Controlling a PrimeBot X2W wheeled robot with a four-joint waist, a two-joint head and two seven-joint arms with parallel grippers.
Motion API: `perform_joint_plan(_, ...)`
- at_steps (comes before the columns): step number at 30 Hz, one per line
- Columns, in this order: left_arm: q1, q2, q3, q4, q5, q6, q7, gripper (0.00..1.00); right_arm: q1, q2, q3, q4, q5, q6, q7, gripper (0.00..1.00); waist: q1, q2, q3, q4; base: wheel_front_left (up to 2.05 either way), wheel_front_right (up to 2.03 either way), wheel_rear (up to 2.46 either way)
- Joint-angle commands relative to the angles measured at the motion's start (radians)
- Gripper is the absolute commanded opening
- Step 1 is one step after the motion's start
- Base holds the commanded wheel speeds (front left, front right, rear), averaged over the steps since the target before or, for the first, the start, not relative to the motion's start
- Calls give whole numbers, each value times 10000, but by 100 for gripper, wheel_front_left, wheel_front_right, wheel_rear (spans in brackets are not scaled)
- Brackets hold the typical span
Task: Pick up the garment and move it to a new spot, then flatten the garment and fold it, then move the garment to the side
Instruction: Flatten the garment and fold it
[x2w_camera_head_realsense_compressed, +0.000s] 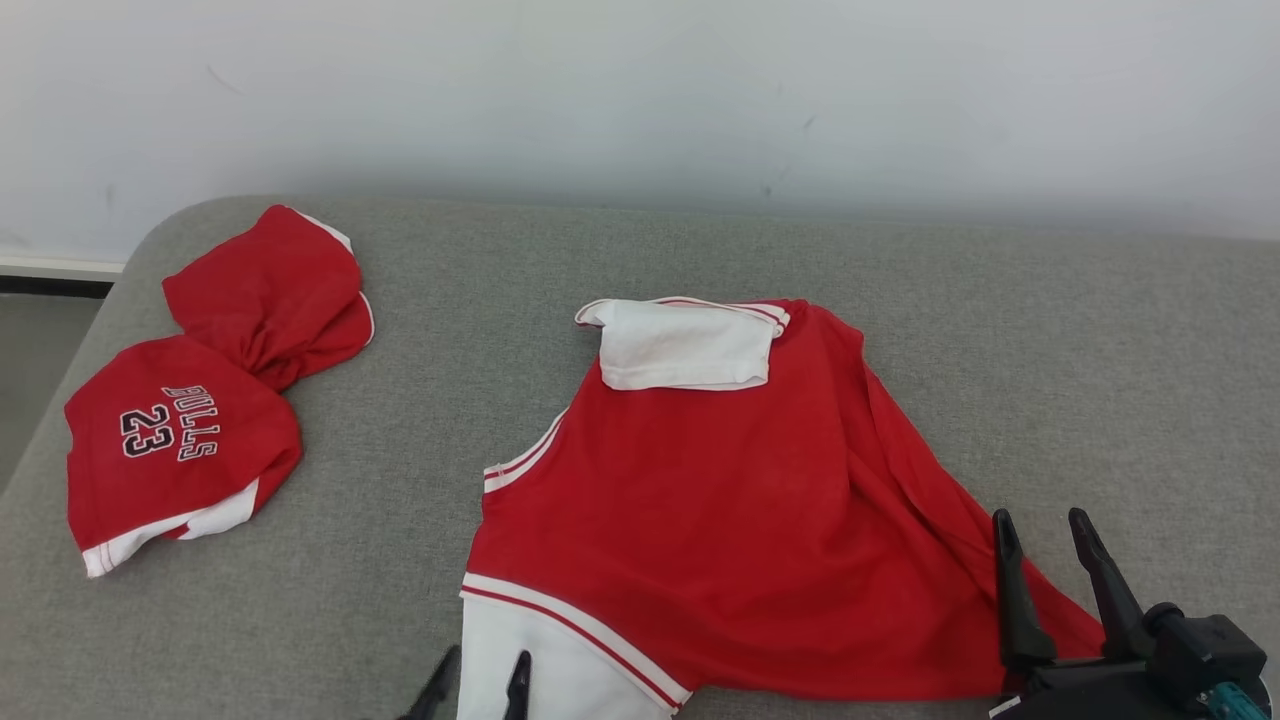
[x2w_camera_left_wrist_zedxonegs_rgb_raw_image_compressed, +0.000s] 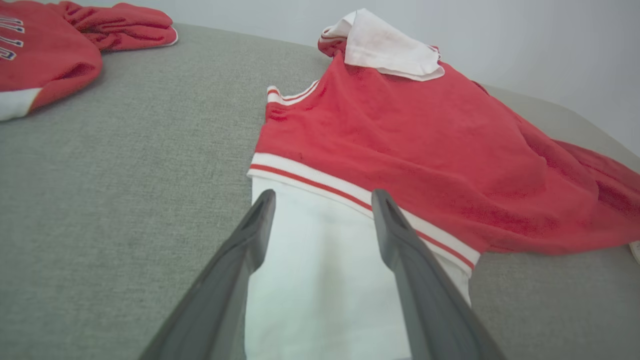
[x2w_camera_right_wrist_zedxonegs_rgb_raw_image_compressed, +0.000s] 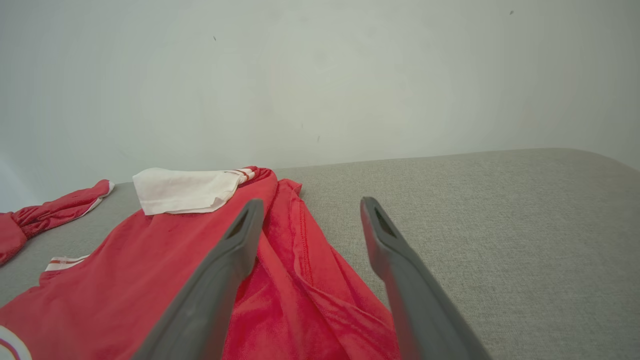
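Grey fabric-covered surface (x2w_camera_head_realsense_compressed: 900, 300) with a rounded far-left corner. Two items lie directly on it. (a) Red garment (x2w_camera_head_realsense_compressed: 740, 520), from centre to right, spread mostly flat. It has white-and-red striped trim at the armhole and hem, a white flap (x2w_camera_head_realsense_compressed: 685, 345) folded over its far edge, and a white panel (x2w_camera_head_realsense_compressed: 560, 660) at its near-left corner. Its right side is rumpled. (b) Second red garment (x2w_camera_head_realsense_compressed: 190, 440), far left, bunched, lettered "BULLS 23", well apart from (a).
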Motion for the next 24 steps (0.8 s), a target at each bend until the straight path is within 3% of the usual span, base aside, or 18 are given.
perform_joint_plan(1, -124, 135, 175, -217, 102, 43, -30, 100, 43, -20, -5, 40, 22, -23, -4, 100, 1, 0, 26, -86, 0, 0, 0)
perform_joint_plan(14, -232, 195, 2204, -2075, 890, 102, -30, 100, 47, -162, -204, 435, -228, -23, -4, 100, 1, 0, 167, -734, 0, 0, 0)
perform_joint_plan(19, -90, 57, 2928, -2091, 1166, -118, -31, 100, -32, -555, 38, 992, -441, -23, -4, 100, 1, 0, 206, -824, 0, 0, 0)
perform_joint_plan(24, 60, -161, 3219, -2152, 1432, -204, -31, 100, -588, -1386, 940, 1534, -376, -23, 115, 100, 1, 0, 178, -771, 0, 0, 0)
